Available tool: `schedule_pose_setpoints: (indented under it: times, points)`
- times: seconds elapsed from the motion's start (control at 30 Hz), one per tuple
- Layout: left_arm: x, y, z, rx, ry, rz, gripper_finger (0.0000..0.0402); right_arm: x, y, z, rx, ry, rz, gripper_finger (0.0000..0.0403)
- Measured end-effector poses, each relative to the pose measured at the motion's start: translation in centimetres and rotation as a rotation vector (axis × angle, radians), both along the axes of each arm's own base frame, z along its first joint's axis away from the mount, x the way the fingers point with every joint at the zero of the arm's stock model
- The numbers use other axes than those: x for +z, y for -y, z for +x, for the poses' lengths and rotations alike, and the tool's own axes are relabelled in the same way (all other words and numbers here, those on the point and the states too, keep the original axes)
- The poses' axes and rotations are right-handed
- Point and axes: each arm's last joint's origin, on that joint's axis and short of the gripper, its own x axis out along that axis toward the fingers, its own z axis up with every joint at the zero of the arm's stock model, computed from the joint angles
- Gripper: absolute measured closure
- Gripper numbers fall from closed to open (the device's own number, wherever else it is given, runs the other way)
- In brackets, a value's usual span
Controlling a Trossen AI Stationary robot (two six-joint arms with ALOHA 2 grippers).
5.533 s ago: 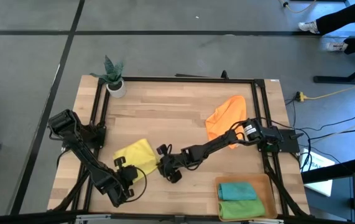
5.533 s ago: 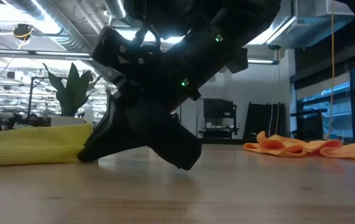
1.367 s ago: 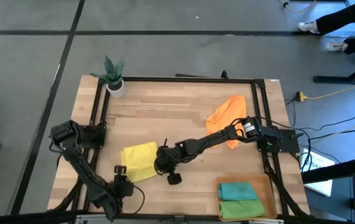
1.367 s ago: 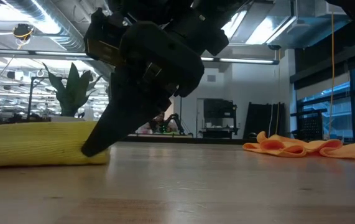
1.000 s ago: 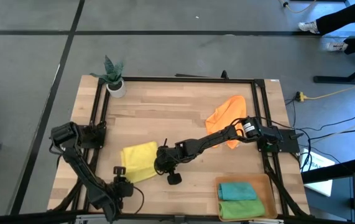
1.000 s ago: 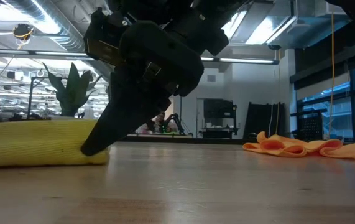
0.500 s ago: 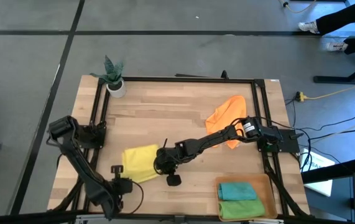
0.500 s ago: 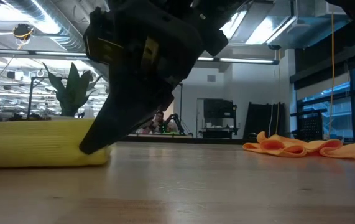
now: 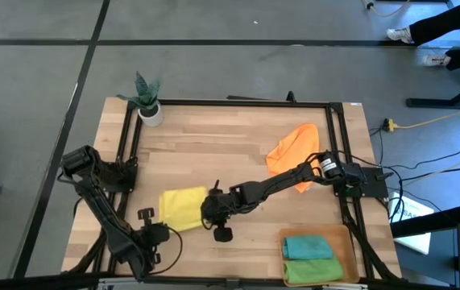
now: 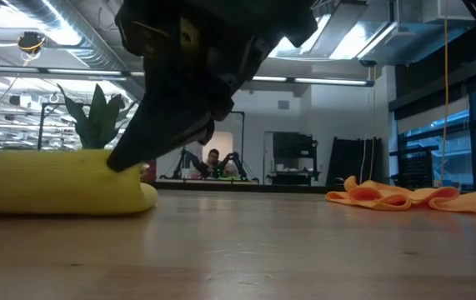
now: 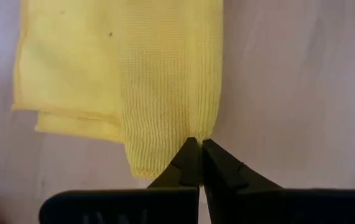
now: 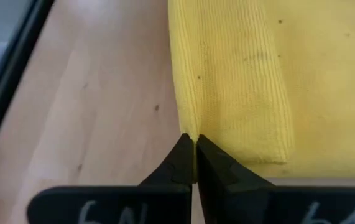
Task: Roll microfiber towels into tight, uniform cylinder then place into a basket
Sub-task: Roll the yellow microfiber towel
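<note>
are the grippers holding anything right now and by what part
Both pinch the yellow towel at the ends of its rolled edge: the left gripper shut on one end, the right gripper shut on the opposite end.

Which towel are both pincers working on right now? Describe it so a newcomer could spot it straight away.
Start at the wooden table and go to its front left part, away from the basket at the front right. There lies the yellow towel, partly rolled, with the left pincer and right pincer each shut on an edge. It is the only yellow cloth; the orange towel lies loose farther back.
</note>
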Motion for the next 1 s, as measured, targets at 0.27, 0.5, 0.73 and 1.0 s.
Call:
schedule_pose_setpoints:
  times: [0.27,0.5,0.73,1.0]
  points:
    - [0.1,-0.5,0.2,0.032,0.040,0.050,0.0401,0.0,0.2,0.0,-0.094,0.029,-0.105,0.0393]
    - [0.2,-0.6,0.3,0.080,0.055,0.042,0.0402,0.4,0.0,-0.1,-0.101,0.024,-0.075,0.0393]
    - [0.1,1.2,0.9,0.048,0.060,-0.171,0.0401,0.6,-2.2,-0.8,0.043,-0.021,0.082,0.0393]
    - [0.3,1.6,1.3,-0.024,0.125,-0.164,0.0401,2.1,-3.4,-1.5,0.014,0.014,0.061,0.0393]
